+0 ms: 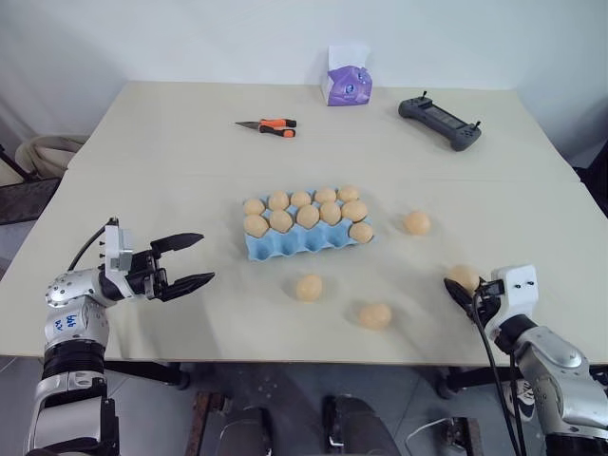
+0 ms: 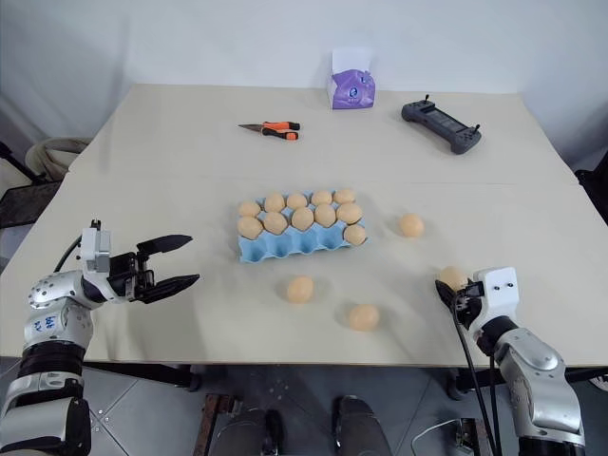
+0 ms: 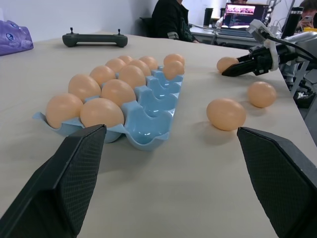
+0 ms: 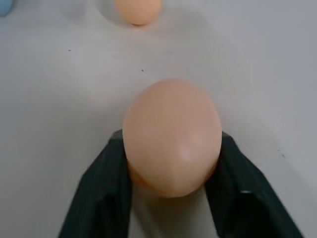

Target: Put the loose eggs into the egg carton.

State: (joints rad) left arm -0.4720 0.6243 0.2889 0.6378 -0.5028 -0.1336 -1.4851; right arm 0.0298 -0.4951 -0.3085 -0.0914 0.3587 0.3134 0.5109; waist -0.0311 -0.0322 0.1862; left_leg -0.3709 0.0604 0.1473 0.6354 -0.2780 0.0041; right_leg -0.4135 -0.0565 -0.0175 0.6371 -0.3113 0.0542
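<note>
Head view: my right gripper [image 1: 463,288] is closed on one loose egg [image 1: 465,275] near the table's [image 1: 171,142] right front edge; three more eggs [image 1: 375,315] lie between it and the egg carton [image 1: 306,243] at mid-table. My left gripper [image 1: 190,263] hovers spread wide, holding nothing. Left wrist view: the carton's right side has empty cups. Right wrist view: both fingers [image 4: 101,188] flank the egg's middle. Advise lifting straight, then crossing over the open table, wary of the front edge.
</note>
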